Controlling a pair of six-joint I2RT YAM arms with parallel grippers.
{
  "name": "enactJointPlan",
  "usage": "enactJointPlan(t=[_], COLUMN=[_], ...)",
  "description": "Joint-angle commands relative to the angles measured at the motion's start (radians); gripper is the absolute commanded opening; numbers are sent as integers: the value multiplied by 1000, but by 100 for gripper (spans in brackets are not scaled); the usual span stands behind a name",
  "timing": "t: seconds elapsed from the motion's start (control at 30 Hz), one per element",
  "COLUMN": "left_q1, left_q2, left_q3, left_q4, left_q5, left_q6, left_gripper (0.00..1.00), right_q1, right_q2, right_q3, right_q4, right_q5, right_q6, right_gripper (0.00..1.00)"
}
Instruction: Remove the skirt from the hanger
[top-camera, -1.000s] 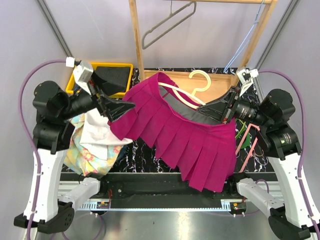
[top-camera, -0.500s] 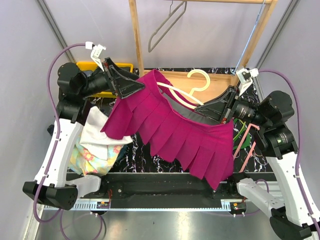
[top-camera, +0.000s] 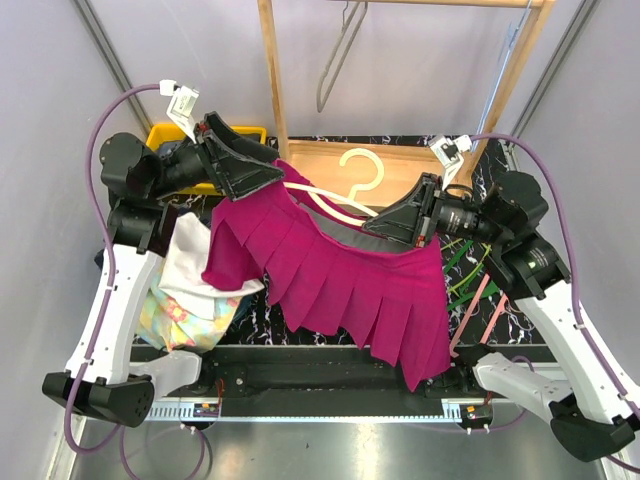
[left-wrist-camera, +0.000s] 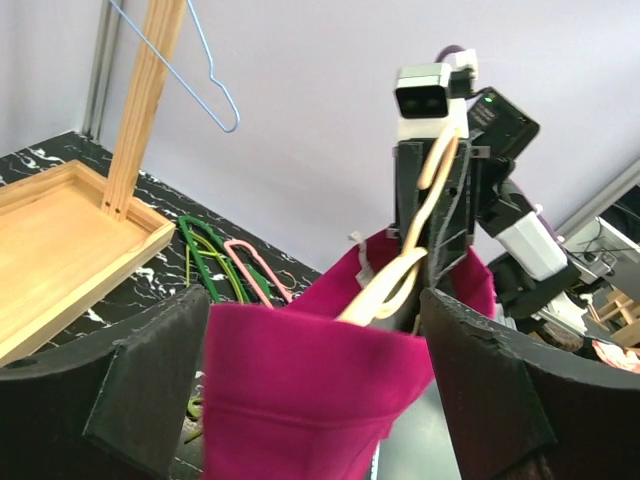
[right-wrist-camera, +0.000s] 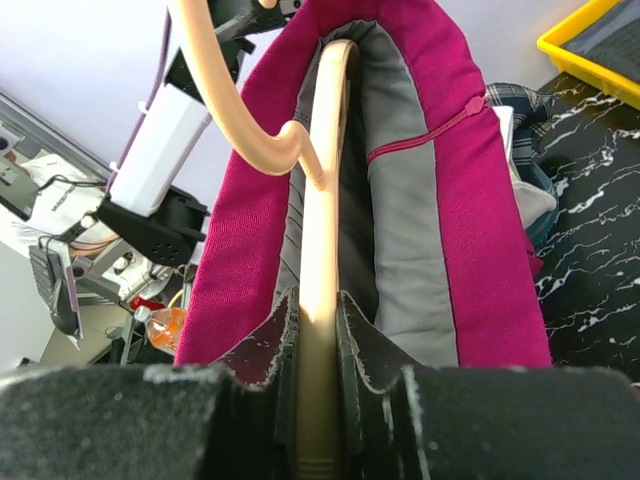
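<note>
A magenta pleated skirt (top-camera: 350, 280) hangs in the air on a cream hanger (top-camera: 345, 205), whose hook points toward the back. My right gripper (top-camera: 374, 225) is shut on the hanger's right arm; in the right wrist view its fingers (right-wrist-camera: 270, 345) pinch the cream bar (right-wrist-camera: 325, 180) inside the grey-lined waistband (right-wrist-camera: 410, 200). My left gripper (top-camera: 272, 172) is at the skirt's upper left end. In the left wrist view it (left-wrist-camera: 315, 320) is open, with the waistband fold (left-wrist-camera: 310, 390) between its wide-set fingers (left-wrist-camera: 150, 390).
A wooden rack (top-camera: 270, 70) with a grey hanger (top-camera: 335, 55) stands behind, over a wooden tray (top-camera: 410, 160). A yellow bin (top-camera: 245, 130) sits back left. A pile of clothes (top-camera: 190, 290) lies left, and green and pink hangers (top-camera: 480, 290) lie right.
My left arm rose from beside the skirt's left edge to its upper end, and its jaws narrowed slightly. The right gripper carried the hanger and skirt leftward. The grey hanger swung.
</note>
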Motion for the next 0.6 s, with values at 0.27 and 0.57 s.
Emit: enactJointPlan(t=[0.27, 0.57], left_q1=[22, 55], left_q2=[-70, -31], left_q3=[17, -15], left_q4=[-204, 41], left_q5=[83, 141], left_q6=[218, -18], left_gripper=[93, 41], right_q1=[28, 28], right_q2=[-14, -32], right_q3=[131, 119], right_q4=[-16, -12], right_q5=[88, 93], right_q6=[-106, -81], right_gripper=[0, 0])
